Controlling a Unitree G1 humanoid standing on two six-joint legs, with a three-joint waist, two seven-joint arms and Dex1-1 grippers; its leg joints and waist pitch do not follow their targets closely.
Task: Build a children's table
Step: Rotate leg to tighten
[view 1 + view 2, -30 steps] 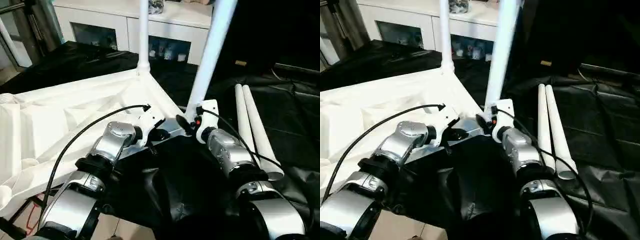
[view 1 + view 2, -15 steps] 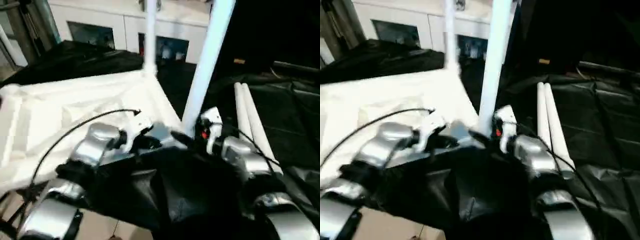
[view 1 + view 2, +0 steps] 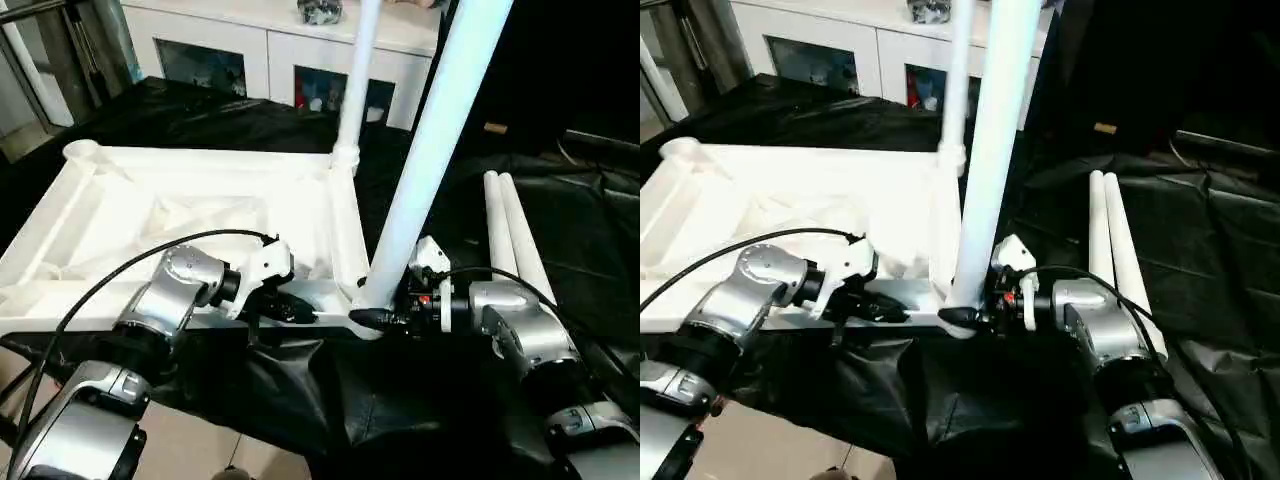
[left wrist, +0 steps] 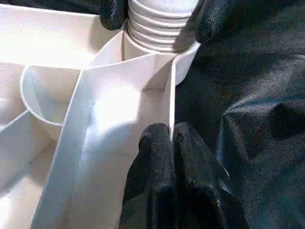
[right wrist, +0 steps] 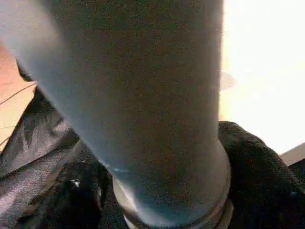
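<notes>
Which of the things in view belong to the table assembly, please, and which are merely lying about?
Belonging to the job:
- white plastic ribbed tabletop, upside down
- white tube leg standing in the far corner socket
- white tube leg at the near corner, held by the right gripper
- two spare white tube legs
- left gripper, pinching the tabletop's rim

Lying about:
- black cloth-draped work table
- white cabinet

A white cabinet (image 3: 270, 45) stands behind the black-draped work table (image 3: 590, 230).

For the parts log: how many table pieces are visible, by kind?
Tabletop: 1
Legs standing in corner sockets: 2 (far one, near one)
Loose legs lying on the black cloth: 2 ()
Total: 5 pieces
</notes>
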